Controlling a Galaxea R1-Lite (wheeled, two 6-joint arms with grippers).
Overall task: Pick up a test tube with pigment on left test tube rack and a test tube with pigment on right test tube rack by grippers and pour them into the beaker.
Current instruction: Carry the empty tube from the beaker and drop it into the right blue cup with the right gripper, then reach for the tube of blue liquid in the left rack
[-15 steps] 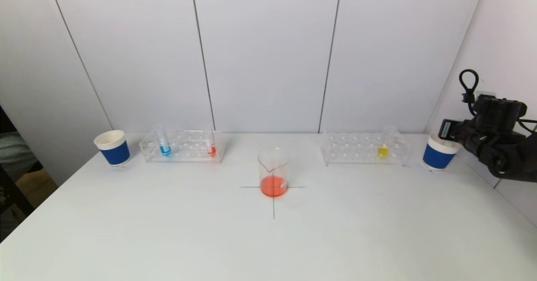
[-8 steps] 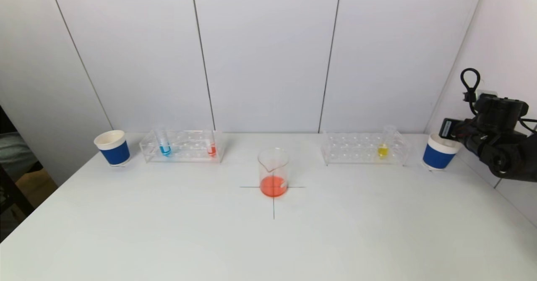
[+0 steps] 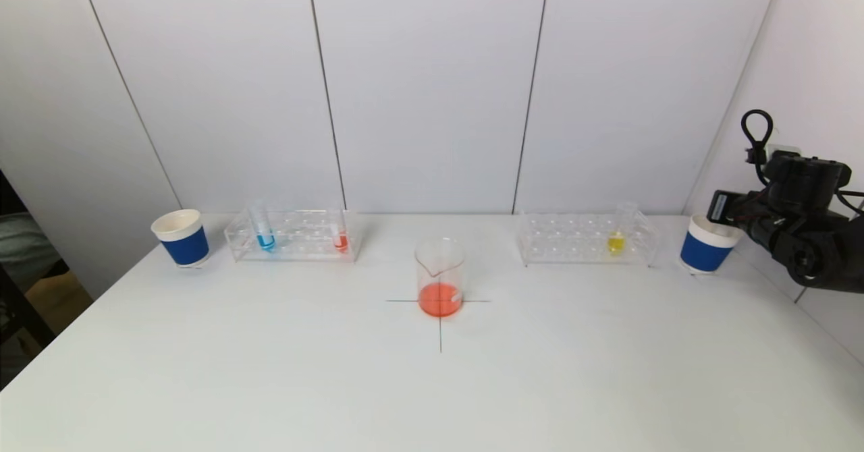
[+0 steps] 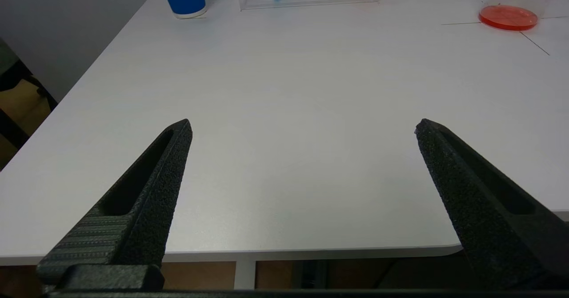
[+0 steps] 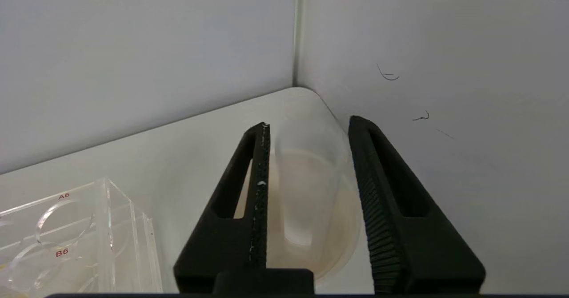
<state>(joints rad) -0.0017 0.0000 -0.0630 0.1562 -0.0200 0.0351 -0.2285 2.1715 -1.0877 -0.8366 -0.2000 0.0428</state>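
The beaker (image 3: pixel 439 276) holds orange liquid on the table's centre cross; it also shows in the left wrist view (image 4: pixel 508 17). The left rack (image 3: pixel 295 236) holds a blue tube (image 3: pixel 263 233) and a red tube (image 3: pixel 340 236). The right rack (image 3: pixel 586 239) holds a yellow tube (image 3: pixel 615 236). My right gripper (image 5: pixel 309 124) hangs over the right blue cup (image 3: pixel 705 244), its jaws standing apart either side of an empty clear tube (image 5: pixel 306 191) that rests in the cup. My left gripper (image 4: pixel 302 126) is wide open and empty above the table's near left edge.
A second blue cup (image 3: pixel 181 237) stands left of the left rack. The side wall (image 5: pixel 422 66) is close beside my right gripper. The right rack's corner (image 5: pixel 106 227) lies beside the cup. The table's front edge (image 4: pixel 284 249) is under my left gripper.
My right gripper has opened a little over the right cup. Nothing else has moved.
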